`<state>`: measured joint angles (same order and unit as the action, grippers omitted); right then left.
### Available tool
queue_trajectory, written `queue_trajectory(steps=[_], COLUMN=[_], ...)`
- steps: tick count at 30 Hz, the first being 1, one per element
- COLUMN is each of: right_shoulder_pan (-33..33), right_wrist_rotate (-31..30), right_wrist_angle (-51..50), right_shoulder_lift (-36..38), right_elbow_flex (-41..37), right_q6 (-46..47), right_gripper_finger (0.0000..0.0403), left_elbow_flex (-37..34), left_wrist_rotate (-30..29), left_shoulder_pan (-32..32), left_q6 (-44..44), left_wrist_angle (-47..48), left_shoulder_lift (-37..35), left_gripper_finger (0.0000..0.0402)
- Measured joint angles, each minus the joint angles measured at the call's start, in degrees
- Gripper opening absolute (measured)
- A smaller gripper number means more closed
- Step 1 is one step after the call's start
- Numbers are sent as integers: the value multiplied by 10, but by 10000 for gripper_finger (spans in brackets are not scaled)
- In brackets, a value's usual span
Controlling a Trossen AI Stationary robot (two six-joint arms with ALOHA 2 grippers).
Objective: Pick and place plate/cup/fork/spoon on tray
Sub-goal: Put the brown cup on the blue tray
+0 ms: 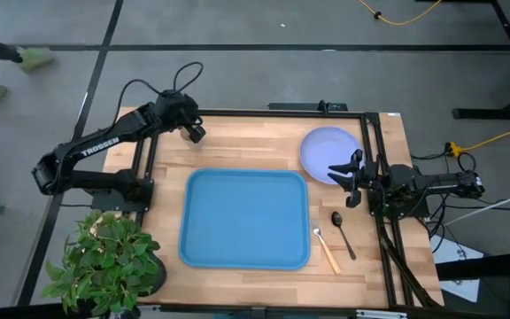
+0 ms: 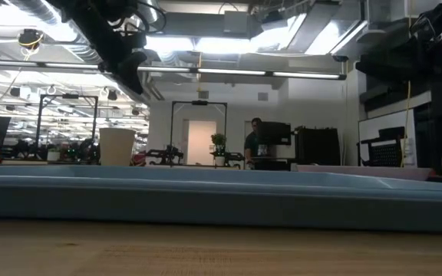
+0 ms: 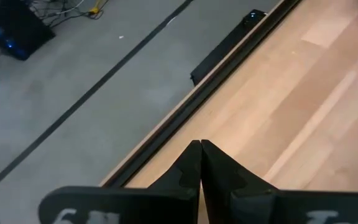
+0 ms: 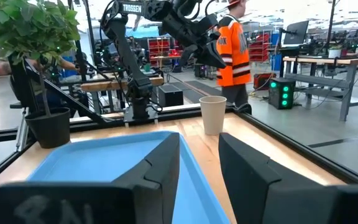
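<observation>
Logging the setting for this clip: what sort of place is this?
Probably an open robotics lab or workshop: more metal-framed workbenches stand beyond the table, a person in an orange jersey walks past, and ducting and strip lights run overhead.

tray point(image 1: 244, 219): you see bright blue
plate point(image 1: 326, 151): pale lavender
spoon point(image 1: 343, 232): all dark
fork point(image 1: 326, 247): silver tines, wooden-orange handle
cup point(image 4: 212, 115): tan-beige

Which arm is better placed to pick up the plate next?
Right. The right gripper hovers open at the plate edge. The left gripper, shut, sits far across the table, beyond the empty tray.
</observation>
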<state>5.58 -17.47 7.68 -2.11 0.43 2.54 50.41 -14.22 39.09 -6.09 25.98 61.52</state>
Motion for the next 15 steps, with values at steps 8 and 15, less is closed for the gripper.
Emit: queue_trajectory(steps=[8, 15], right_shoulder_pan=[0, 0], right_wrist_rotate=[0, 1], right_wrist_angle=[-1, -2], right_shoulder_lift=[0, 0], right_elbow_flex=[0, 0], right_q6=[2, 4], right_gripper_finger=[117, 117], left_elbow_flex=[0, 0], left_wrist_rotate=[-11, -61], left_shoulder_pan=[-17, -42], left_q6=[23, 96], left_wrist_angle=[28, 99], left_shoulder_lift=[0, 0], left_gripper_finger=[3, 48])
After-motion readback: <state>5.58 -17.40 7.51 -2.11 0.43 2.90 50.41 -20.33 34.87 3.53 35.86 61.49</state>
